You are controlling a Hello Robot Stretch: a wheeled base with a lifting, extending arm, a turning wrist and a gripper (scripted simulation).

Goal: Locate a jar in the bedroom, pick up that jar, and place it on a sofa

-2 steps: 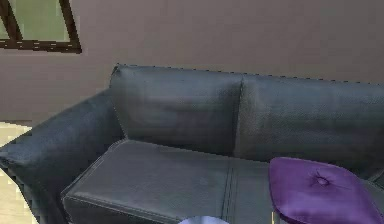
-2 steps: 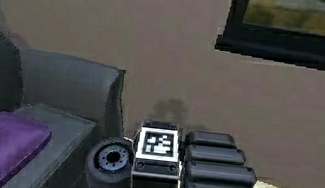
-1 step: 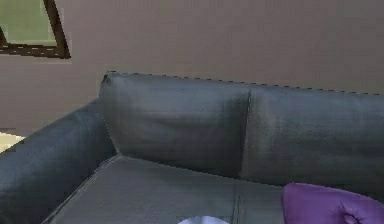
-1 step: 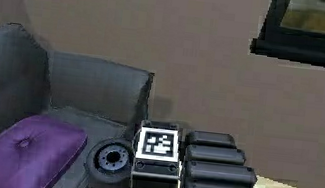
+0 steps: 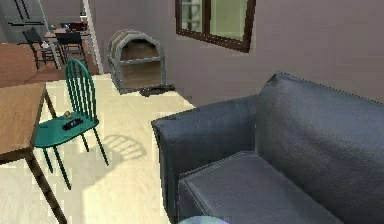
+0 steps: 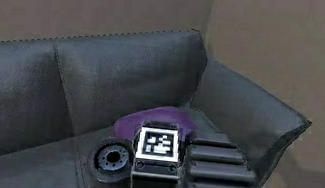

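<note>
Placing step: gripper is reaching at sofa seat, purple blob just beyond; jaws' state cannot tell. Aiming low, mid-cushion.

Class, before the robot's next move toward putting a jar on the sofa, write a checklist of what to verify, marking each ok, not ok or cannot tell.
1. Sofa lies on the side of the arm: ok.
2. Hand shows before the sofa's seat: ok.
3. Hand holds the jar: cannot tell.
4. Seat free near the arm: not ok, a purple object lies there.
5. Floor between green chair and sofa bare: ok.
</note>
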